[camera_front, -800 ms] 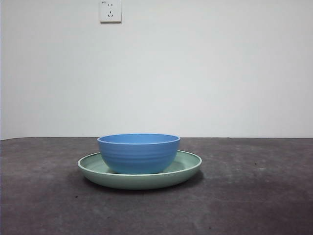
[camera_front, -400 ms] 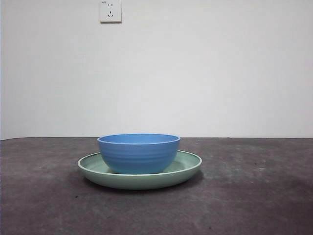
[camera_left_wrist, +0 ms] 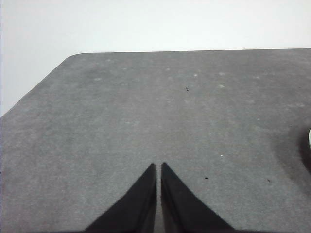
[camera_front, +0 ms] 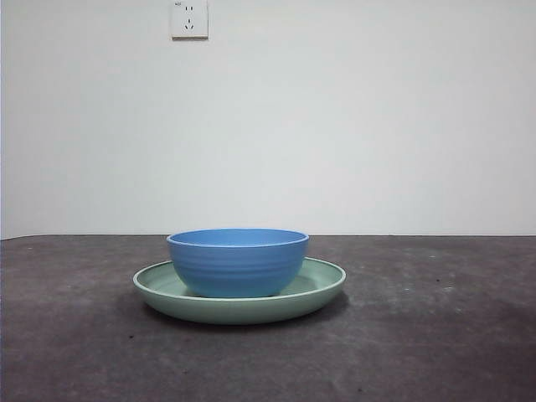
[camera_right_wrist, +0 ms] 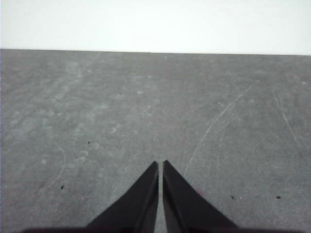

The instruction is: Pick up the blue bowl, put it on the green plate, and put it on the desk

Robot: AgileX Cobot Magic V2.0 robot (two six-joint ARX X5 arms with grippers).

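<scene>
The blue bowl (camera_front: 238, 261) stands upright inside the green plate (camera_front: 322, 287), which rests on the desk (camera_front: 435, 335) a little left of centre in the front view. No arm shows in that view. My left gripper (camera_left_wrist: 158, 166) is shut over bare desk (camera_left_wrist: 146, 111), with only a pale sliver of the plate (camera_left_wrist: 309, 140) at the picture's edge. My right gripper (camera_right_wrist: 160, 164) is shut too, above bare desk (camera_right_wrist: 146, 107), holding nothing.
A white wall with a power socket (camera_front: 188, 18) rises behind the desk. The desk's rounded far corner (camera_left_wrist: 73, 57) shows in the left wrist view. Faint scratches (camera_right_wrist: 214, 124) mark the desk under the right arm.
</scene>
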